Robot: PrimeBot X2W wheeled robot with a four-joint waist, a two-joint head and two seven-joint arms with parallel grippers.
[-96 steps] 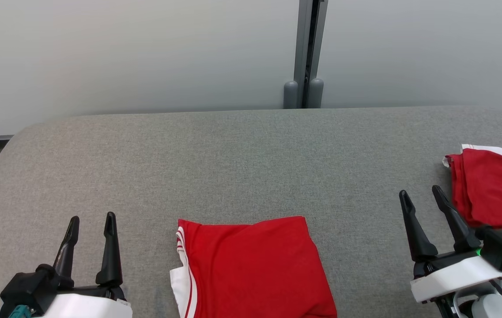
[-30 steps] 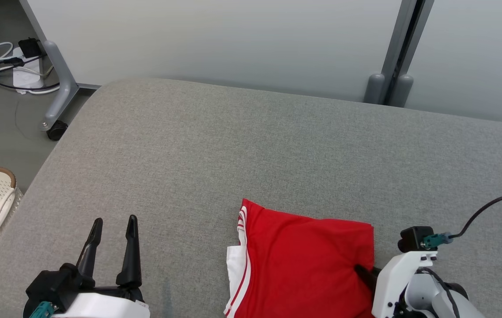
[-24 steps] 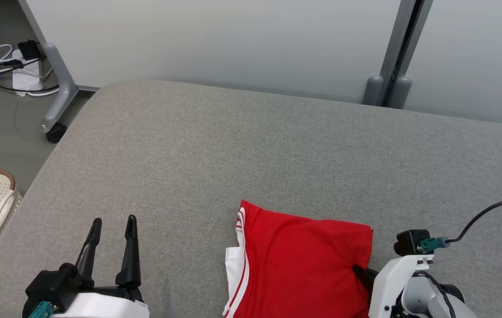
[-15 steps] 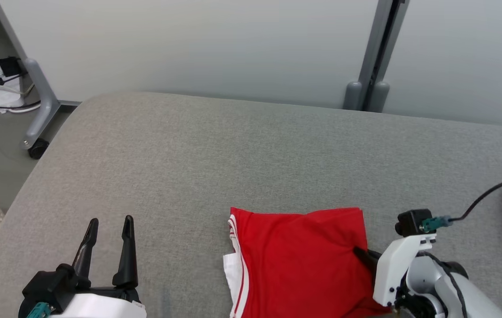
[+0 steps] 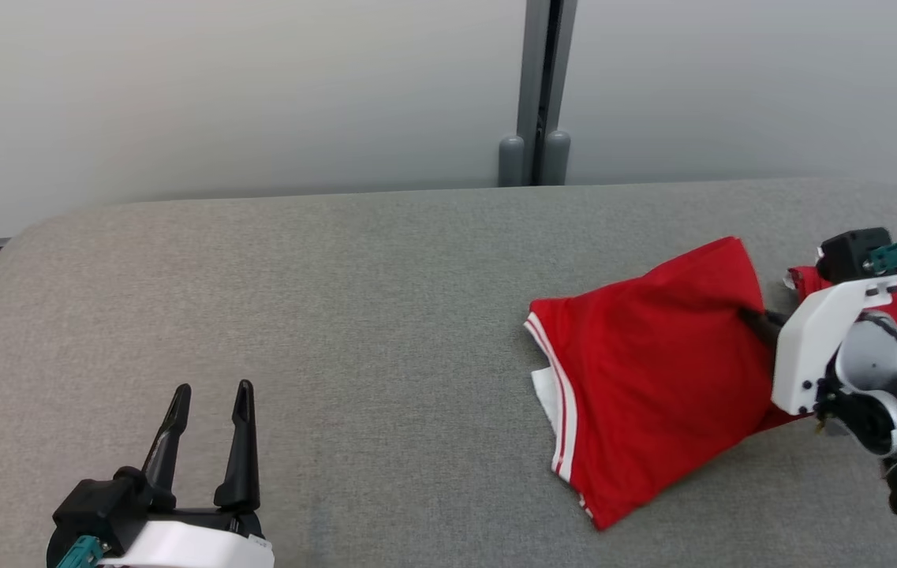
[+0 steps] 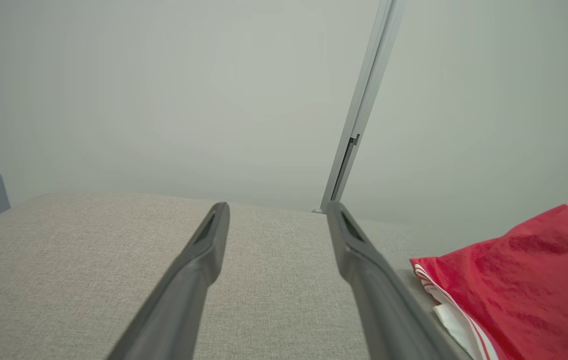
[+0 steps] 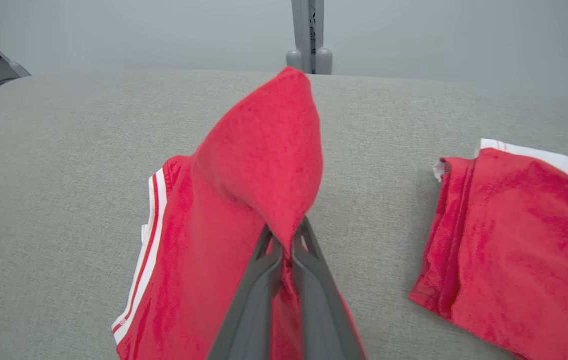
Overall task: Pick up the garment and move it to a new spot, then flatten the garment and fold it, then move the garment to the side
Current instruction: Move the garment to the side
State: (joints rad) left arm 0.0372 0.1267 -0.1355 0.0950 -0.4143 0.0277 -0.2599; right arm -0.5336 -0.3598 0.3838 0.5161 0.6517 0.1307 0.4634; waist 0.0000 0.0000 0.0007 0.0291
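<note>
Two red garments (image 5: pixel 653 363) (image 7: pixel 513 240), two grippers (image 5: pixel 211 388) (image 7: pixel 287 234).

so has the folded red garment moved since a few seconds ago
Yes. The folded red garment, held by the right gripper, has gone to the robot's right: from below the grey post to right of it, near the second red garment.

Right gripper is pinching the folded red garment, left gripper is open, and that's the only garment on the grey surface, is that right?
Not quite: a second red garment lies on the grey surface beside it, a gap between them, as the right wrist view shows. The right gripper is indeed shut on the folded red garment and the left gripper is open.
</note>
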